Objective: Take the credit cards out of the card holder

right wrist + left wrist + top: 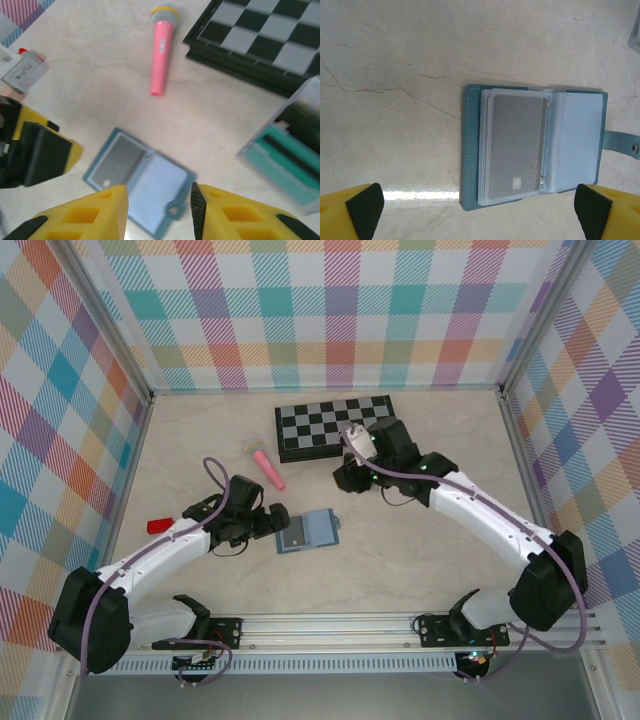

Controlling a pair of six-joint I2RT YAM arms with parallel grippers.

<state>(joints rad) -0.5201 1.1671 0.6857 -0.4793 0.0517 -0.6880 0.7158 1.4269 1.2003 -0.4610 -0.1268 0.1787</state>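
My left claw [479, 207] hangs spread wide and empty. The open holder [575, 142] lies flat on the counter between its fingers, with a grey card [516, 145] sleeved inside. I should pinch only the card's edge and slide it out. My right claw [160, 212] is parted and empty, with a teal card [285, 150] to its right.

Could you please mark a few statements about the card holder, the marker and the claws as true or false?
1. The card holder lies open on the table. True.
2. A grey card sits in one of its sleeves. True.
3. The pink marker lies on the chessboard. False: it lies on the table beside it.
4. The left claw is shut on the holder. False: it is wide open, gripping nothing.
5. The right claw holds a card. False: nothing is between its parted fingers.
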